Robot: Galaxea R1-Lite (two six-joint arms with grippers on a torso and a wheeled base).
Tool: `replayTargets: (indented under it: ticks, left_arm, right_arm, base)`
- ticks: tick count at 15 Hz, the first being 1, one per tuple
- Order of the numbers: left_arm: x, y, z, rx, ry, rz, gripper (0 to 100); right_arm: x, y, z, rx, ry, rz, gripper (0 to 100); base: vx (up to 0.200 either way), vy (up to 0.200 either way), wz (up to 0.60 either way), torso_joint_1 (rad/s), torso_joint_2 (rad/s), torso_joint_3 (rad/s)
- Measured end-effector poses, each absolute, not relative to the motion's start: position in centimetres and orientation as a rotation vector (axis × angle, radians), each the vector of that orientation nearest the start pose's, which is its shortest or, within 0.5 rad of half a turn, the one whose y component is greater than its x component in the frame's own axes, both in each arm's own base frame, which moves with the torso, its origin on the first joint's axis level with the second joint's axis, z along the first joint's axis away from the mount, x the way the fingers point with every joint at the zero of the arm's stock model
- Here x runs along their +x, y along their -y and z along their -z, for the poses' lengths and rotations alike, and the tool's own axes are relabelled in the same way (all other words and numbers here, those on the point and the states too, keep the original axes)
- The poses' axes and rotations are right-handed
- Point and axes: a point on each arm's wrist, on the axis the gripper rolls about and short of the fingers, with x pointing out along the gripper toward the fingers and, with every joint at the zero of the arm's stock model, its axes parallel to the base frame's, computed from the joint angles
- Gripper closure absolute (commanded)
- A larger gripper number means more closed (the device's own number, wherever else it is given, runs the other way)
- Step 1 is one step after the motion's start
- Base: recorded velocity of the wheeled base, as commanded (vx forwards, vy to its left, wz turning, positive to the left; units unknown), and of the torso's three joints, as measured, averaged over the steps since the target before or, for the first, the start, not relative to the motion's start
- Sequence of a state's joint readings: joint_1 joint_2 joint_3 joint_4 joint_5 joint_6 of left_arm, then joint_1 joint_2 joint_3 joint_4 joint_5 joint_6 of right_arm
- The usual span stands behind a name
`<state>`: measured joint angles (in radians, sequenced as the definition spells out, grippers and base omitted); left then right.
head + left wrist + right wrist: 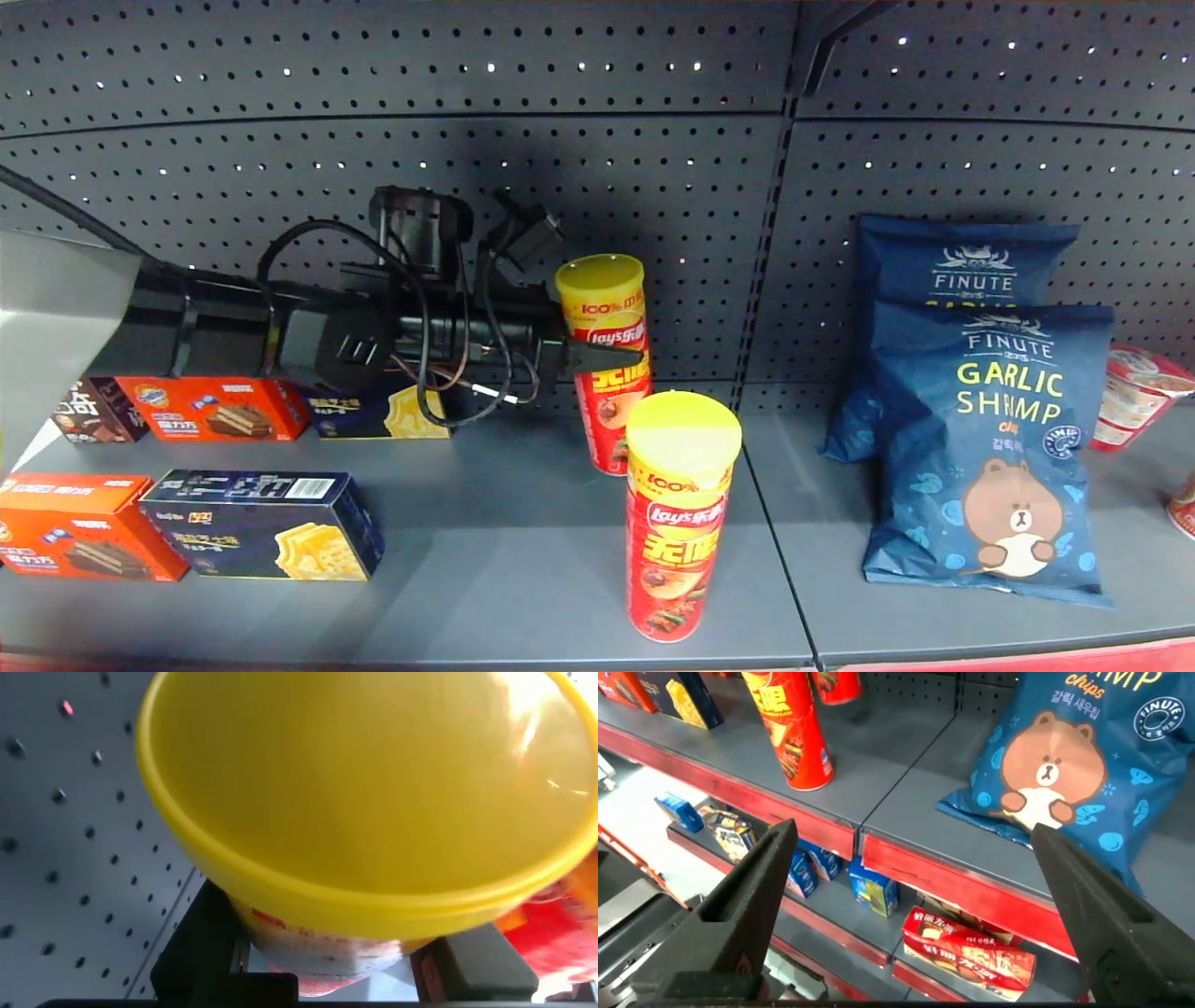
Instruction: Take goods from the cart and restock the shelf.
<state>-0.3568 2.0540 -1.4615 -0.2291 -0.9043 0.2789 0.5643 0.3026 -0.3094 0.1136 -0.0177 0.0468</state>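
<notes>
The shelf [504, 560] is finished in matt grey metal. The can [611, 411] is capped with smooth yellow plastic; the snack bag [990, 448] is wrapped in glossy film.

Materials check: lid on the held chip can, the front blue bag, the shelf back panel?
Chip can lid: looks like glossy yellow plastic, slightly translucent, with a moulded rim.
Blue bag: likely plastic film, low sheen, going by soft creases and crimped top seal.
Back panel: probably dark painted sheet metal, regular punched holes.

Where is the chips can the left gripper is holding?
In the head view, the held can is upright mid-shelf by the pegboard, in the left gripper, behind the front can.
</notes>
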Motion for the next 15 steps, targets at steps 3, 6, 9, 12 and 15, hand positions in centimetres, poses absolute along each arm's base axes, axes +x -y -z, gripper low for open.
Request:
replayTargets:
  ticks: [3,6,9,12,15]
  left_arm:
    - [38.7,16.3,-18.8,0.132,-0.215,1.289,100]
    - [39.4,16.8,-18.3,0.132,-0.215,1.293,100]
    - [39.8,17.7,-17.9,0.133,-0.217,1.309,100]
    - [40.2,18.4,-17.6,0.133,-0.218,1.320,100]
    - [40.3,18.6,-17.5,0.133,-0.220,1.321,100]
  right_arm:
    - [-0.9,0.6,-15.5,0.015,-0.115,-0.543,0]
    - [-0.9,0.6,-15.4,0.014,-0.116,-0.544,0]
    - [-0.9,0.6,-15.4,0.014,-0.117,-0.545,0]
    - [-0.9,0.6,-15.4,0.014,-0.115,-0.544,0]
    - [-0.9,0.6,-15.4,0.015,-0.114,-0.543,0]
  base:
    - [0.000,0.000,0.00,0.000,0.00,0.000]
    - [0.000,0.000,0.00,0.000,0.00,0.000]
    - [0.000,0.000,0.00,0.000,0.00,0.000]
    - [0.000,0.000,0.00,0.000,0.00,0.000]
    - [0.000,0.000,0.00,0.000,0.00,0.000]
